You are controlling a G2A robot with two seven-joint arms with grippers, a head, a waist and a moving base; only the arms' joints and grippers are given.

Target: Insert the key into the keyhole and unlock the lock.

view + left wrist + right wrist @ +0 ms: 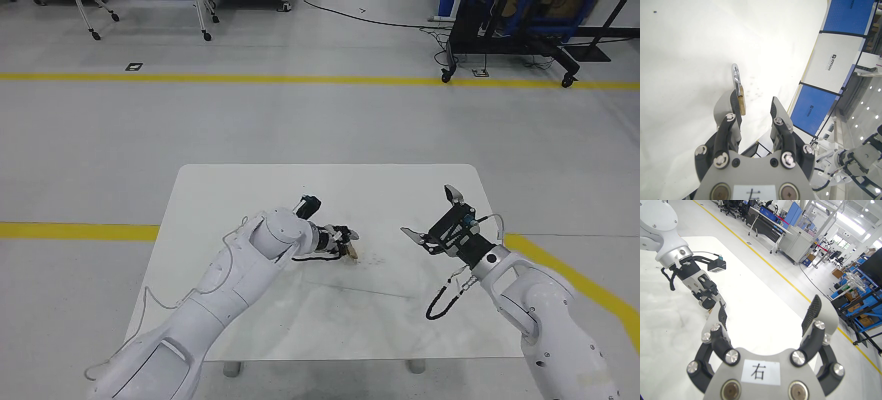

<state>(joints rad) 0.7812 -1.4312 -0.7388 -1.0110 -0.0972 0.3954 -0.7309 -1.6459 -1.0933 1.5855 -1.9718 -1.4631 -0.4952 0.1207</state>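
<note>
A brass padlock (742,103) with a silver shackle (736,75) lies on the white table (677,56). My left gripper (754,98) is open around the padlock. The brass body rests against one finger pad (734,103), and the other pad stands clear of it. From above, the padlock (352,252) sits at the tip of the left gripper (346,238) near the table's middle. My right gripper (768,300) is open and holds nothing. It hangs above the table's right part (430,212), apart from the lock and facing the left gripper (712,302).
The white table (250,200) has bare surface to the left, at the front and at the back. Small dark specks (753,89) mark the surface beside the lock. Yellow floor lines (300,77) and wheeled racks (510,40) lie beyond the table.
</note>
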